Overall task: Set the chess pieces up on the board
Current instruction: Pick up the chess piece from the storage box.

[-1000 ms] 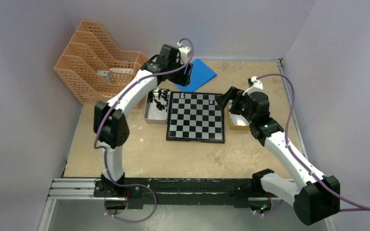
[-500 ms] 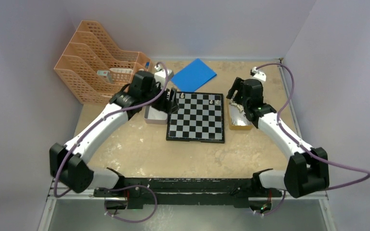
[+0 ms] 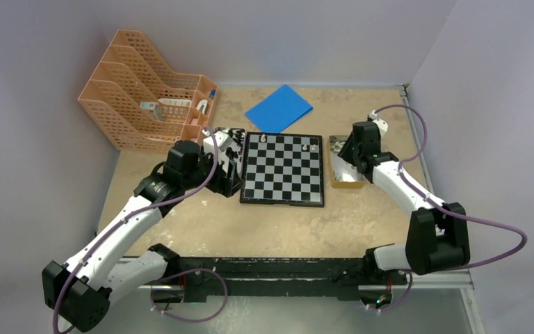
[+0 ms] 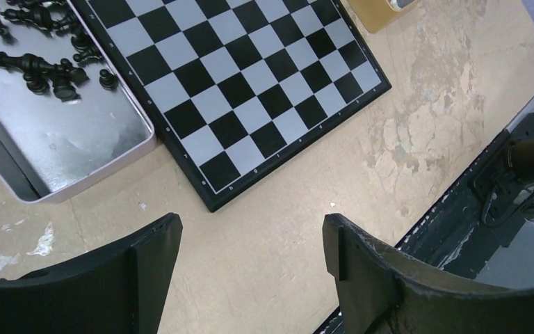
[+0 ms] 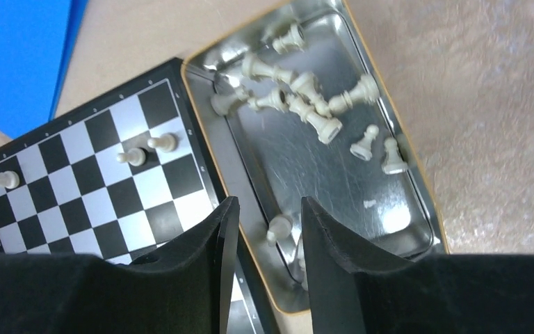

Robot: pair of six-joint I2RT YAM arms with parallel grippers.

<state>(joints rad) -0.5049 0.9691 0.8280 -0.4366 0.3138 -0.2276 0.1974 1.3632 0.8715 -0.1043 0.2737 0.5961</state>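
chess pieces (image 5: 304, 85) and the board (image 3: 282, 175), seen from above and from both wrists. we find the board flat on the table (image 3: 250, 223), midway between the two arms, its squares bare except for three pale pieces (image 5: 133, 156) standing on the two far ranks, two side by side near the right corner and one near the left. the other pale pieces lie tumbled in a gold-rimmed tin (image 5: 334, 181) touching the board's right edge; the black pieces (image 4: 42, 66) lie in a silver tin (image 4: 76, 139) against its left edge. the right gripper (image 5: 264, 212) hangs over the near end of the gold-rimmed tin with its fingers a narrow gap apart; one pale piece (image 5: 278, 227) on the tin floor shows in that gap, touching neither finger in this view. the left gripper (image 4: 250, 236) is near the board's near left corner, over bare table, its fingers (image 4: 146, 264) wide apart and holding nothing. a blue sheet (image 3: 279, 108) lies beyond the board, and an orange file rack (image 3: 139, 97) stands at the far left.
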